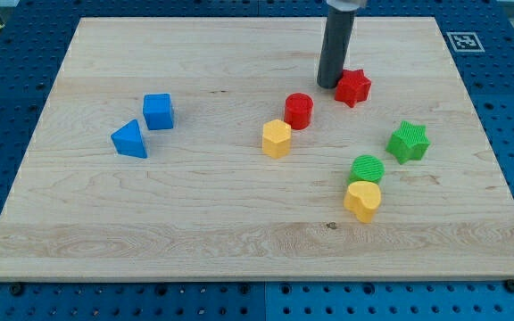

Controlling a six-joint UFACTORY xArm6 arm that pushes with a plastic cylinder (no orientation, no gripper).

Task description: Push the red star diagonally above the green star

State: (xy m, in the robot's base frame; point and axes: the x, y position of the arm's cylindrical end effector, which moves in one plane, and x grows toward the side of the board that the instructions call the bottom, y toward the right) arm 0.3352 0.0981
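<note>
The red star (353, 86) lies on the wooden board toward the view's upper right. The green star (409, 142) lies below and to the right of it, well apart. My tip (330, 85) stands at the red star's left side, touching or nearly touching it. The dark rod rises from there to the view's top edge.
A red cylinder (299, 110) and a yellow hexagonal block (277, 138) lie left-below the tip. A green cylinder (367, 168) and a yellow heart-shaped block (363, 199) lie below the green star's left. A blue cube (158, 111) and a blue triangle (130, 139) lie at the left.
</note>
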